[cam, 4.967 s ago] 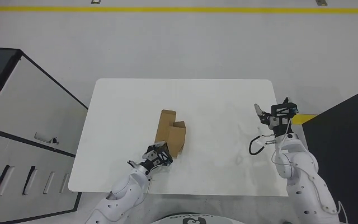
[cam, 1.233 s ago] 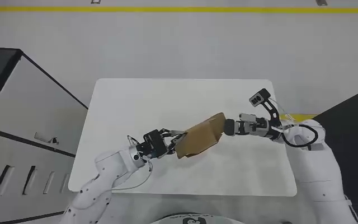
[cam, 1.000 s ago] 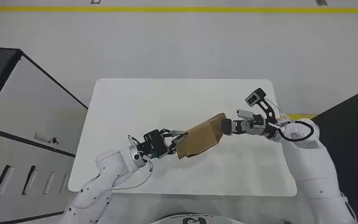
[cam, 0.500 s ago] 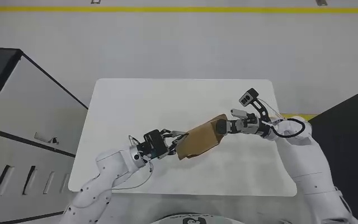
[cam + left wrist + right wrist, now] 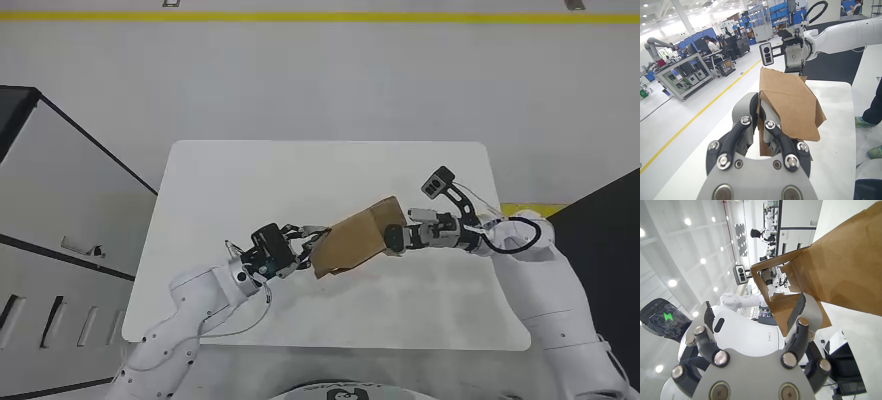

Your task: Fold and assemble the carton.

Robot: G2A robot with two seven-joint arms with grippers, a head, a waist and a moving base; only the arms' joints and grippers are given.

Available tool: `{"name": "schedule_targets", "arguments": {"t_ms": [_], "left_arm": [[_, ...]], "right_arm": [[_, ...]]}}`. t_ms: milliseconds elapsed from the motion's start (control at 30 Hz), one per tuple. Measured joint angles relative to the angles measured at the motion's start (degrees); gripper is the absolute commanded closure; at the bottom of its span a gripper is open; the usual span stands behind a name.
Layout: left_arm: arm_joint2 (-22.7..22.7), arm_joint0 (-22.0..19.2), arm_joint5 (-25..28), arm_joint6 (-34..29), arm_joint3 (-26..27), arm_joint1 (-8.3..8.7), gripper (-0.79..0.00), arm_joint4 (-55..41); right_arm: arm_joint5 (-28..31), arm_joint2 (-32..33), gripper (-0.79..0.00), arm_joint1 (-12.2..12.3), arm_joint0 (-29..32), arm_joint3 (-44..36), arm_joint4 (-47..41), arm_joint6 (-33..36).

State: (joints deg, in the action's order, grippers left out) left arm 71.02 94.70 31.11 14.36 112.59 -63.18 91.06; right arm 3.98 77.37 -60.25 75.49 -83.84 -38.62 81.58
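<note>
**Carton up between both arms, half squared**

Your left claw is clamped tight on a thin end flap of the carton, cardboard pinched between the two pads. At the far end, your right claw stands wide apart. One pad rests against a loose flap at the open mouth, the other hangs free, and a carton wall sits between them. The carton spans the gap between the claws over the middle of the surface, slanted and opened into a lopsided tube. My read is that you're mid-way through opening it, with the flaps unfolded. Next, you need the right claw to close on that wall and pull it square. I can't tell whether the underside touches the surface, and the lower flaps are hidden.
</note>
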Motion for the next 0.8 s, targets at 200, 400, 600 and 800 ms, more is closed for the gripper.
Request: {"name": "schedule_targets", "arguments": {"t_ms": [200,400,600,800], "left_arm": [[-0.48,-0.13,0.45,-0.39,0.38,0.11,0.0,0.19],[-1.12,-0.38,2.89,0.08,0.41,0.35,0.0,0.44],[-1.63,-0.62,4.67,-0.03,-0.05,0.48,0.0,-1.25],[-1.92,-0.82,5.46,-1.59,-0.14,0.59,0.0,-2.66]], "right_arm": [[0.71,-0.43,-0.785,0.15,0.23,-0.68,0.51,0.47],[3.14,-0.25,-0.73,0.4,0.25,-1.7,1.88,1.11],[5.65,-0.18,-0.573,0.72,0.06,-2.8,3.4,3.09],[8.6,-0.1,-0.477,1.01,-0.43,-2.93,4.66,4.98]]}}
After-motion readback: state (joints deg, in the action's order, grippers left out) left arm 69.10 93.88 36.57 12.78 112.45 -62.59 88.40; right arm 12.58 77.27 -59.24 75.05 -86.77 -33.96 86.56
